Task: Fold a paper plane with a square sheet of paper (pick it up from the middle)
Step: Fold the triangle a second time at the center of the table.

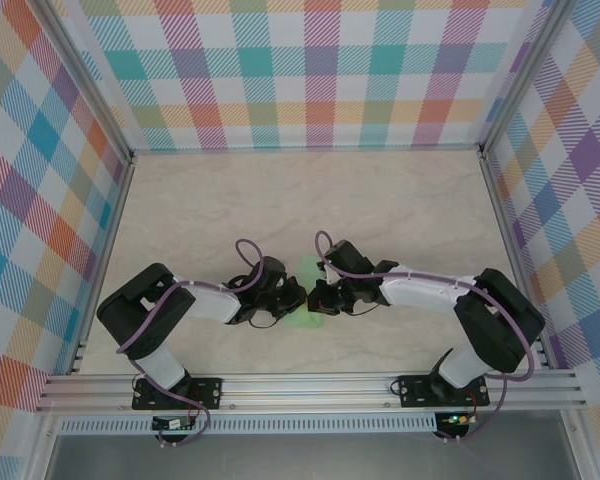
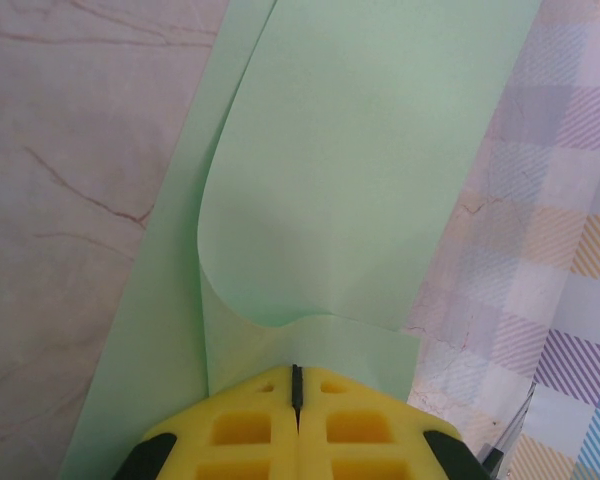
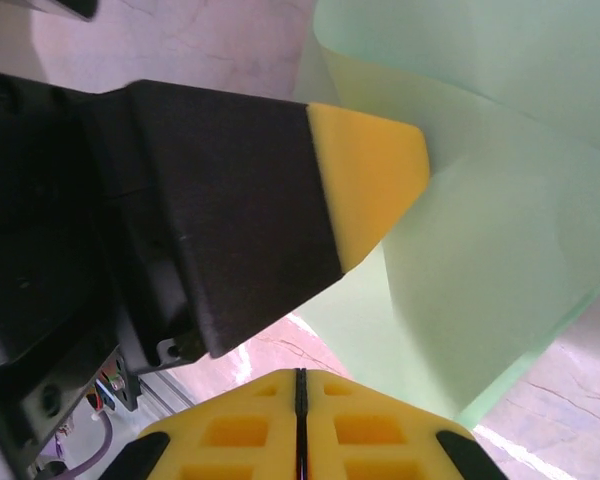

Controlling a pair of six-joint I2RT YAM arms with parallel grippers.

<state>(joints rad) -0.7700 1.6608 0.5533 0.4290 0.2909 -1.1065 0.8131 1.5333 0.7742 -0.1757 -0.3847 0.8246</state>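
Left gripper (image 2: pixel 296 370) was clamped shut on the paper (image 2: pixel 360 180), whose long axis ran straight ahead. Right gripper (image 3: pixel 300 374), closed, faced it across the paper, equally near.

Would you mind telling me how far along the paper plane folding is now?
Done: the sheet is curled into overlapping layers. In hand: the left gripper is shut on its edge, the right gripper shut close by. Left: no pointed dart shape yet.
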